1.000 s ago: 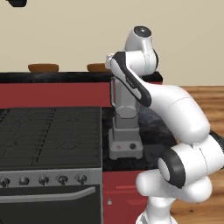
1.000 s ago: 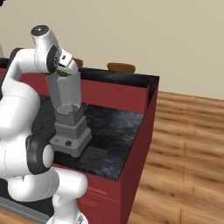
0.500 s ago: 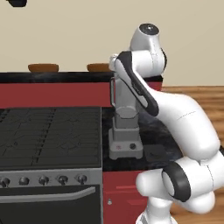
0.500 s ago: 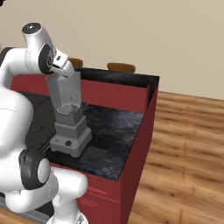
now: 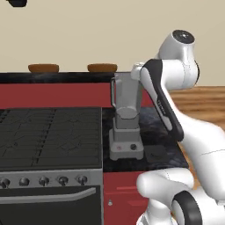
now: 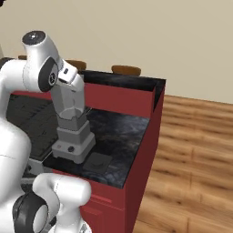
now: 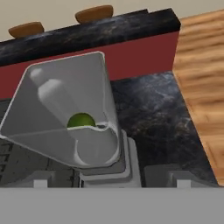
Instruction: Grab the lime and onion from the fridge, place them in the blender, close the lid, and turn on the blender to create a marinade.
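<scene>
Lime [image 7: 81,120] is sitting at the bottom of the blender [image 5: 126,118] jar, no longer below the claw, which looks wide open and empty. Keep backing away from the jar and down, then go back for the onion.

Gripper [image 7: 109,183] open, pointing down

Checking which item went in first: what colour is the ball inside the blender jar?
Green: that's the lime, best seen in the hand view, low inside the blender jar.
</scene>
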You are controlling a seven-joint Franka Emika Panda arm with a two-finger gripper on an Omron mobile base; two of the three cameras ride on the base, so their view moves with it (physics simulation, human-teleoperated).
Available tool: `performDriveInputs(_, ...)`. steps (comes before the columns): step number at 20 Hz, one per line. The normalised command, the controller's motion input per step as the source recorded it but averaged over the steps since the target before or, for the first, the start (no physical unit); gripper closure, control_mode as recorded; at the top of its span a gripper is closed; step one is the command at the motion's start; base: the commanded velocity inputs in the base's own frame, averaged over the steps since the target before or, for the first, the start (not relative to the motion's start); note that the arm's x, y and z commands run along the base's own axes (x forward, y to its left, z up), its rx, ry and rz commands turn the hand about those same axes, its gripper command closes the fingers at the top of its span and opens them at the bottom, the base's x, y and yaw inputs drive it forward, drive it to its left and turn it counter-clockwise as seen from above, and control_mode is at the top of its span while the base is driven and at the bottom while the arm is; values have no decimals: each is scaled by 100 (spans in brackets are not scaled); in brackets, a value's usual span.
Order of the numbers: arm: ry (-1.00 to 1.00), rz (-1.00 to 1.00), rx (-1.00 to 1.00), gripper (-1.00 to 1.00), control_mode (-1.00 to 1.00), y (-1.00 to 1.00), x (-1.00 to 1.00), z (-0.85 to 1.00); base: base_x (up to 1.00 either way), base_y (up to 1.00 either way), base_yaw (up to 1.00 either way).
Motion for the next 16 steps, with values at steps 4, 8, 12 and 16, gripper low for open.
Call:
performDriveInputs(4, 11, 1, 0, -100, -100, -35, -75, -43, 0, 0, 0)
performDriveInputs(8, 13, 4, 0, -100, -100, -3, -47, -37, 0, 0, 0)
performDriveInputs(12, 12, 5, 0, -100, -100, 0, -27, -36, 0, 0, 0)
performDriveInputs(16, 1, 7, 0, -100, -100, 0, -1, -11, 0, 0, 0)
